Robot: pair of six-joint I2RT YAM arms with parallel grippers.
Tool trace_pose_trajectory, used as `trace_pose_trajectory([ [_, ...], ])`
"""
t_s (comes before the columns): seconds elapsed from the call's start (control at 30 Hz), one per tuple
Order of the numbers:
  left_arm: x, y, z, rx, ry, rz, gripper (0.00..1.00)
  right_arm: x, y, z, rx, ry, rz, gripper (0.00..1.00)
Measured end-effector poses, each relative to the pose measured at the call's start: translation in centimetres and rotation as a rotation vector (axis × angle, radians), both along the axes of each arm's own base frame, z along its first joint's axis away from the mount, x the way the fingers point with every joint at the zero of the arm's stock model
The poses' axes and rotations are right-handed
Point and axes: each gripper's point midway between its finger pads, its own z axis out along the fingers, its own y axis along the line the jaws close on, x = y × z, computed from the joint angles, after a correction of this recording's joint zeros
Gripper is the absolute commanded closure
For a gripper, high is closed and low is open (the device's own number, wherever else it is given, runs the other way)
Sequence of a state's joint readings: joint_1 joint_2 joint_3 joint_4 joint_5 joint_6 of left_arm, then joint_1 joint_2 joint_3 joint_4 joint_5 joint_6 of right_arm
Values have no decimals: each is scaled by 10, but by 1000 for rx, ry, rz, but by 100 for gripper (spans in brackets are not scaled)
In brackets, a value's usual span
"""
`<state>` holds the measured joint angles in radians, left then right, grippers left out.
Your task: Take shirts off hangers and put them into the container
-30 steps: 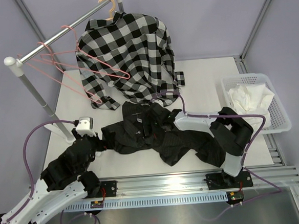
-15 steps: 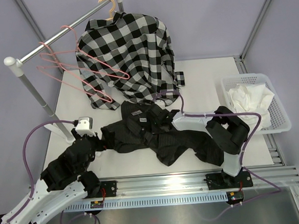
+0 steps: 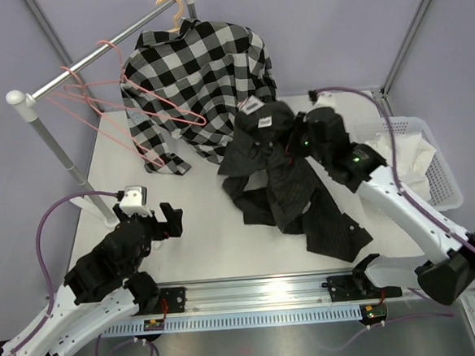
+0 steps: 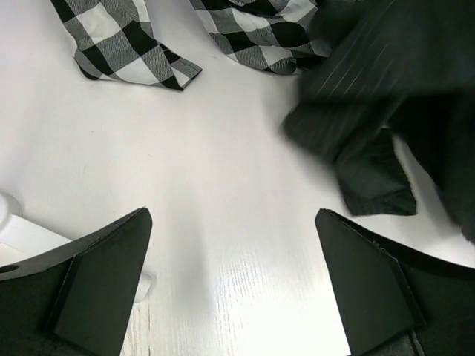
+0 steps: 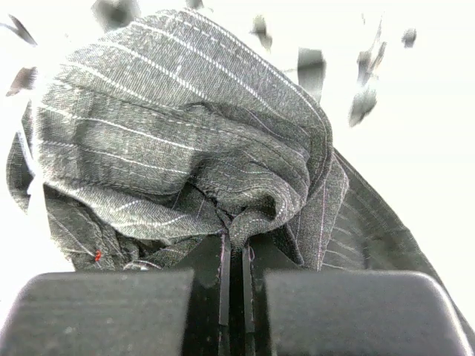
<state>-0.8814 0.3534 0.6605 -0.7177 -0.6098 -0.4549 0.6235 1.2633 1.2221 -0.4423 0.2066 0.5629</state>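
My right gripper (image 3: 297, 138) is shut on a fold of the dark striped shirt (image 3: 274, 171) and holds it above the middle of the table, its tail trailing down to the tabletop. The right wrist view shows the fabric (image 5: 185, 148) pinched between the jaws of the right gripper (image 5: 236, 248). My left gripper (image 3: 170, 221) stands open over bare table, and in its wrist view nothing lies between the tips of the left gripper (image 4: 231, 215). The checked shirt (image 3: 202, 83) hangs on a beige hanger (image 3: 173, 11). Pink hangers (image 3: 110, 105) hang empty. The white shirt (image 3: 399, 154) lies in the container (image 3: 443, 181).
The silver rail (image 3: 99, 59) runs across the back left on a white post (image 3: 56, 150) that stands beside my left arm. The checked shirt hangs behind the dark shirt. A metal track (image 3: 262, 294) lines the near table edge.
My right gripper shut on the dark shirt and lifted it off the table, up and towards the back right. The shirt pulled away from my left gripper, which stayed open and still.
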Motion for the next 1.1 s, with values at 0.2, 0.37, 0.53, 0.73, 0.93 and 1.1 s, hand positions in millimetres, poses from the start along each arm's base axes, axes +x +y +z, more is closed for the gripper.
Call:
trace_pose_trajectory([
  [0.2, 0, 0, 0, 0, 0, 0, 1, 10, -73, 146, 43, -289, -172, 100],
  [0.37, 0, 0, 0, -2, 1, -4, 1, 1, -130, 239, 32, -485, -318, 100],
  [0.53, -1, 0, 1, -8, -3, -4, 1, -23, -168, 328, 5, -706, -420, 100],
  [0.73, -1, 0, 1, -12, -4, -8, 1, -56, -210, 415, -90, -963, -566, 100],
  [0.93, -1, -1, 1, -12, -3, -10, 1, -75, -248, 459, -235, -1116, -749, 100],
  [1.1, -2, -2, 1, -14, -1, -16, 1, -72, -275, 469, -365, -1169, -877, 100],
])
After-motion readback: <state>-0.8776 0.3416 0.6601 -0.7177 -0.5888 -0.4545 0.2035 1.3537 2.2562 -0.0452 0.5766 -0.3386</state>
